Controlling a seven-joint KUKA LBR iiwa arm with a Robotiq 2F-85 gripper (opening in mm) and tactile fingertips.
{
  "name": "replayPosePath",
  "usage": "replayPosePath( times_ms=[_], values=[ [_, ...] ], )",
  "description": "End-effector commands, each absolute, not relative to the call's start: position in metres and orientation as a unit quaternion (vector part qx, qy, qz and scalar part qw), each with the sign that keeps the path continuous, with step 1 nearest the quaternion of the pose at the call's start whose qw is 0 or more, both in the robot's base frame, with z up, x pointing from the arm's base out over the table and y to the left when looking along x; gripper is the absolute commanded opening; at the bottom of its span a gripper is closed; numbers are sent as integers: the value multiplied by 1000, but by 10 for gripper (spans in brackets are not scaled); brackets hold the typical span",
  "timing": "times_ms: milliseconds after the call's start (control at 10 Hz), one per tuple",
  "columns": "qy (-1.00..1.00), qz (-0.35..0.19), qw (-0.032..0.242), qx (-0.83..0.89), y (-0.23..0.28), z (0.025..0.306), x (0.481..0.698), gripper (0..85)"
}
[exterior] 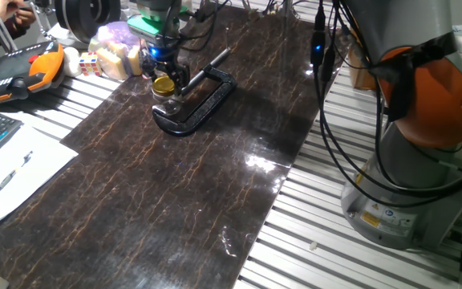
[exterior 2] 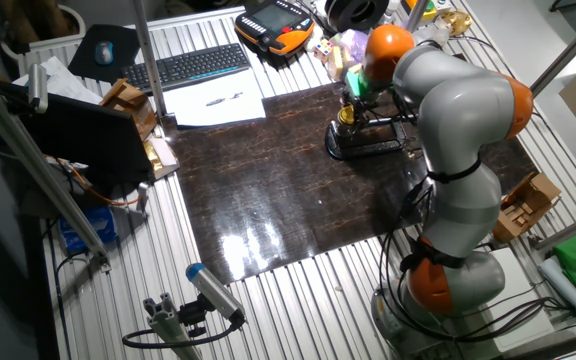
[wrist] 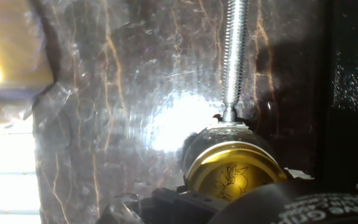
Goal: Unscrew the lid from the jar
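Hovering directly above the black C-clamp, the hand sits over the lid, with its fingers coming down on either side of that gold cap. Whether the fingers actually press the lid cannot be told from any view; the hand view is blocked at its lower edge by dark finger parts. The lid is seated on the jar, flat and level, showing an engraved fruit motif. The jar stands inside the clamp's opening, and the clamp's threaded screw meets the jar's side. The clamp lies on the dark marbled mat covering the desk. Beyond the clamp, near the mat's far edge, sit plastic-wrapped items and an orange-and-black pendant.
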State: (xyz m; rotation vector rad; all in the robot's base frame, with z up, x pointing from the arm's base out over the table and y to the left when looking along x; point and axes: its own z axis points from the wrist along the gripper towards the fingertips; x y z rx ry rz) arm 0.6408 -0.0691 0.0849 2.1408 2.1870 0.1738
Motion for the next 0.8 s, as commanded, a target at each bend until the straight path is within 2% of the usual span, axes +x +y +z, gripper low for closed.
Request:
replayPosePath(
  times_ms=[0,700],
  values=[
    [722,56,39,689,-69,85,641,7],
    [759,37,34,649,-68,84,642,7]
  ],
)
